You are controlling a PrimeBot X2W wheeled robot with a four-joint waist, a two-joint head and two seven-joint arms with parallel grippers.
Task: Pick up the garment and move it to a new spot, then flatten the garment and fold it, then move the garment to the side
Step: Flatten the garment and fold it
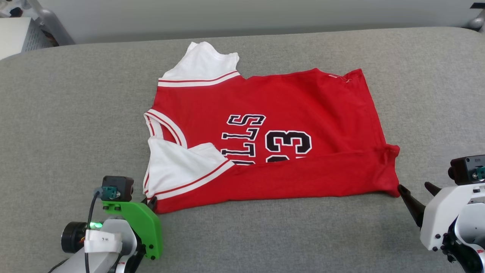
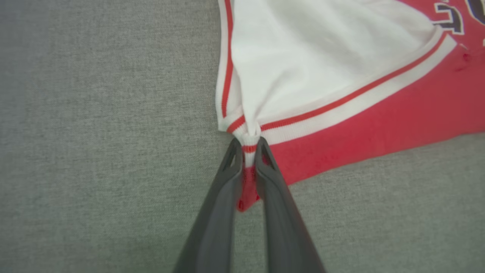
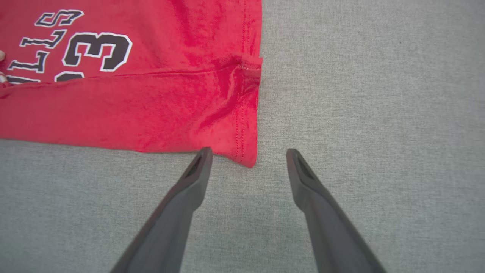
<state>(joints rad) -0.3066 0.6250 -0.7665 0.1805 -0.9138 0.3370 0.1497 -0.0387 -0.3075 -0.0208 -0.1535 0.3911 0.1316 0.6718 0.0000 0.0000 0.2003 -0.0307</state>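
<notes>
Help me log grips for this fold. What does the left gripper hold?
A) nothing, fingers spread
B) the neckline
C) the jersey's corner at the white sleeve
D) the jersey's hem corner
C: the left wrist view shows the left gripper pinched shut on the garment corner below the sleeve trim.

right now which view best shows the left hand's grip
Left wrist view: left hand pinched shut on the jersey corner. Head view: the left fingertips show at that corner. Right wrist view: the far hem corner.
</notes>
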